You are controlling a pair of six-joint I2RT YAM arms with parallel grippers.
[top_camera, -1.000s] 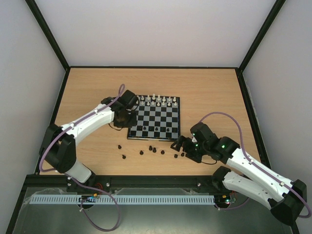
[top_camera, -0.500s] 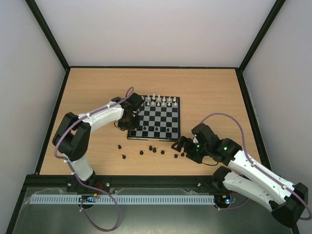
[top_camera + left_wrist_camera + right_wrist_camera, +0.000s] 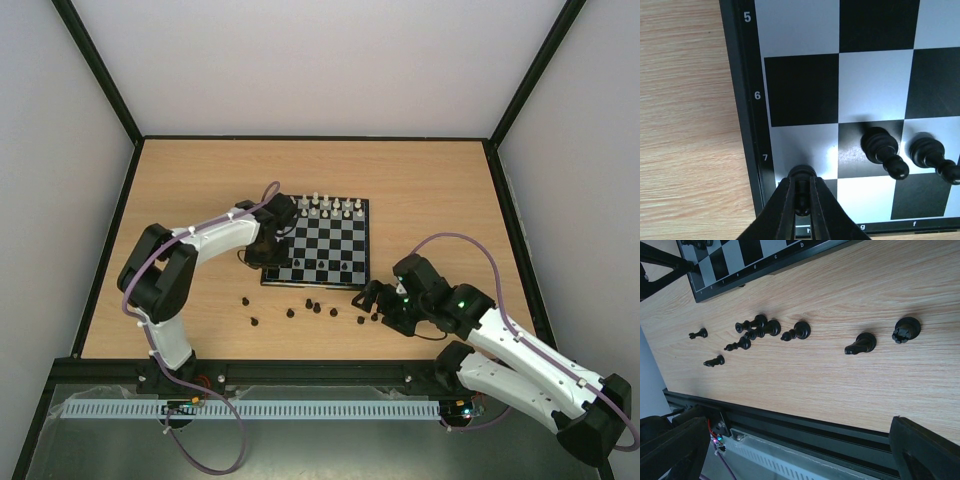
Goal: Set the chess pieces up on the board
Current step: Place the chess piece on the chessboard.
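You see the round base and the head of the black piece (image 3: 801, 172) pinched in the left gripper (image 3: 801, 186); the fingers cover part of it, so you cannot tell its kind. The board (image 3: 742, 100) runs off the top and right edges there, and the right edge clips the head of one black pawn (image 3: 927, 150). The right gripper (image 3: 799, 422) shows only finger stubs at the bottom corners. From above, the loose black pieces (image 3: 310, 305) are too small to name.

Left of the left gripper (image 3: 801, 185), the table (image 3: 690, 125) is matt and wood-grained; ahead of it, the board (image 3: 875, 85) looks smooth, faintly glossy, and the black chess pieces (image 3: 880, 145) shiny.
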